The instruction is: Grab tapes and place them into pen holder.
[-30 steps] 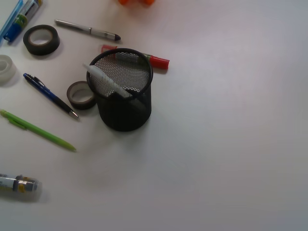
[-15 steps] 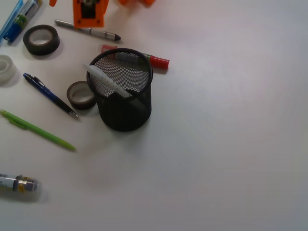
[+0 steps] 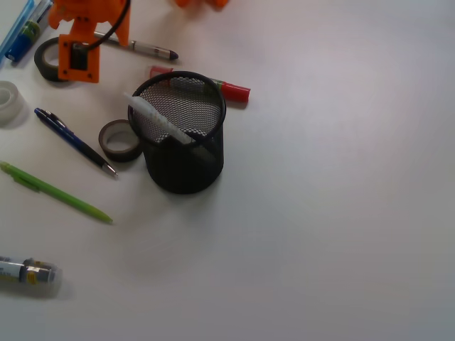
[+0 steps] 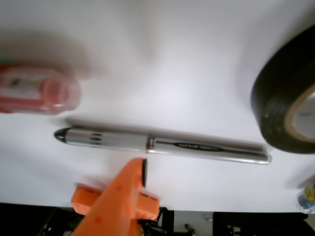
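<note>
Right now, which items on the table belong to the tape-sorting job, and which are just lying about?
Part of the job:
dark tape roll
whitish tape roll
grey-brown tape roll
pen holder
gripper, above the dark roll

Just lying about:
silver pen
red marker
blue pen
green pen

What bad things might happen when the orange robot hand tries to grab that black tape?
1. The silver pen lies right beside the black tape, just under the end effector, so it might get pushed or pinched instead.
2. The cup already has a white pen leaning across its mouth; a dropped tape might catch on it.
3. The brown tape touches the cup, so it may be hard to grip.
</note>
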`<act>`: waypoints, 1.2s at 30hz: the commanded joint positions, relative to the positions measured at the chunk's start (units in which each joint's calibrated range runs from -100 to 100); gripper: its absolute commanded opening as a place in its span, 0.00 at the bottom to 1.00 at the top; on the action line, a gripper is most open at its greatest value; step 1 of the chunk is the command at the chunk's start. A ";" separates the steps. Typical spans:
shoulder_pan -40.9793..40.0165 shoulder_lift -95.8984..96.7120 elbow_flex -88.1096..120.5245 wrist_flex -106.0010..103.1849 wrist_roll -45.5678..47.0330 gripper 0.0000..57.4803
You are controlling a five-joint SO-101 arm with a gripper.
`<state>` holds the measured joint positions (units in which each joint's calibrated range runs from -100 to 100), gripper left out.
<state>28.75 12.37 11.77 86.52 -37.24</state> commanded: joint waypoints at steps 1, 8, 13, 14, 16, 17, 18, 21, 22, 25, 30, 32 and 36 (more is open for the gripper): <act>2.69 3.23 -3.53 1.40 1.47 0.73; -0.45 4.33 -9.87 4.29 2.05 0.70; -0.15 4.84 -10.59 3.94 2.05 0.70; 0.23 4.84 -10.59 3.94 2.05 0.70; 0.67 4.93 -10.59 3.85 2.05 0.70; 0.67 4.93 -10.59 3.85 2.05 0.70; 0.67 5.18 -10.59 3.85 2.05 0.70; 0.30 8.07 -10.77 3.77 2.05 0.70; 0.23 9.52 -11.05 3.77 2.05 0.69; 0.00 13.00 -11.23 3.07 2.05 0.69; 0.15 15.89 -11.23 0.27 2.98 0.69; -0.30 15.98 -11.23 0.27 2.98 0.69; -0.30 16.15 -11.32 0.18 3.13 0.69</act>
<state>28.75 28.92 1.98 86.95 -34.31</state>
